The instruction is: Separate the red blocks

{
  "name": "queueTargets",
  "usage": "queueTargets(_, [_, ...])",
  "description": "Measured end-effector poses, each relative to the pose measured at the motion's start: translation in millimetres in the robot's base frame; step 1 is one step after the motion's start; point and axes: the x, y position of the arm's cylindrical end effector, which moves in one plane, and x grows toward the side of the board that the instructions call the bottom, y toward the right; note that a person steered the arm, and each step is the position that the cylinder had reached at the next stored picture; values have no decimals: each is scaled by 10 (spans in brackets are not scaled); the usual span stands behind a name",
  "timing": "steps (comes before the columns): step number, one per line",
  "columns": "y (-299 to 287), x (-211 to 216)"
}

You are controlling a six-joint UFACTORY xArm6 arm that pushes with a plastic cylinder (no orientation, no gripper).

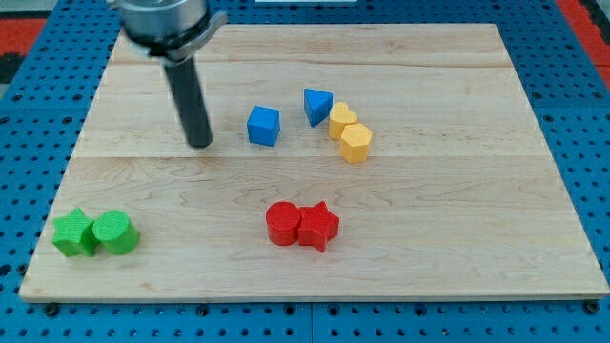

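The wooden board (457,200) is filling nearly the whole view, lying flat on a blue pegboard surface (29,143), and it is carrying every block loose on its top; nothing here is sitting inside a container. The arm's dark rod is coming down from the view's top left, and my tip (200,145) is resting on the board just to the left of the blue cube (264,126), with a small gap showing between them. There is no claw on this arm, only the plain rod, so nothing is being clamped. Down at the view's bottom left, two green blocks (94,233) are sitting pressed side by side. Near the bottom centre, the red cylinder (282,224) and the red star (318,227) are touching each other, well apart from my tip. Up by the cube, the blue wedge-like block (317,105) is standing just beside two yellow blocks (350,132), which are touching one another.
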Motion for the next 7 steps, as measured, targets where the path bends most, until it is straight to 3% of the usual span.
queueTargets(2, [260, 900])
queueTargets(5, [1297, 1693])
queueTargets(6, [1698, 1403])
queueTargets(7, [1519, 891])
